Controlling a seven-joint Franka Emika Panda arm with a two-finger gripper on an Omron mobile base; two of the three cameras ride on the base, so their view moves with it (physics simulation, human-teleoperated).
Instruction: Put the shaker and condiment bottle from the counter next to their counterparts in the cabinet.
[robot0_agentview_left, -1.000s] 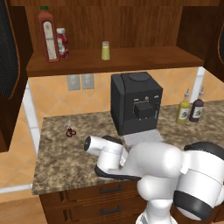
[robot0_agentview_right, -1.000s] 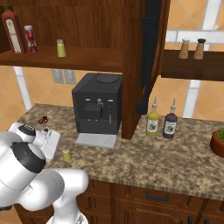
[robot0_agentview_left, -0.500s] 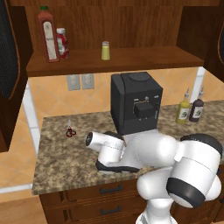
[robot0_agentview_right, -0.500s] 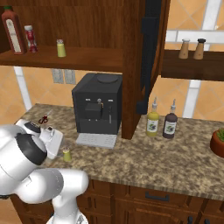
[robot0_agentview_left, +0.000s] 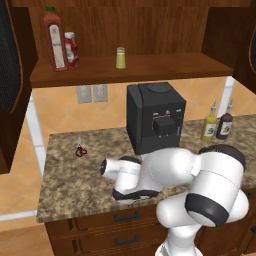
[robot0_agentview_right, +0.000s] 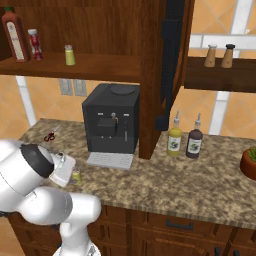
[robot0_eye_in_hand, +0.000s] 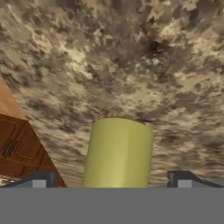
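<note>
The pincer (robot0_eye_in_hand: 111, 179) is spread wide, grasping nothing. The small yellow-green cylindrical shaker (robot0_eye_in_hand: 117, 153) stands on the speckled granite bench (robot0_eye_in_hand: 131, 65), between the dark fingertips (robot0_eye_in_hand: 40, 178).

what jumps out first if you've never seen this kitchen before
The big white arm bent low over the speckled counter, its open gripper straddling a yellow-green shaker near the front edge. Behind it stands a black coffee machine. On the cabinet shelf above stand a tall red bottle, a squat red bottle and a second shaker.
</note>
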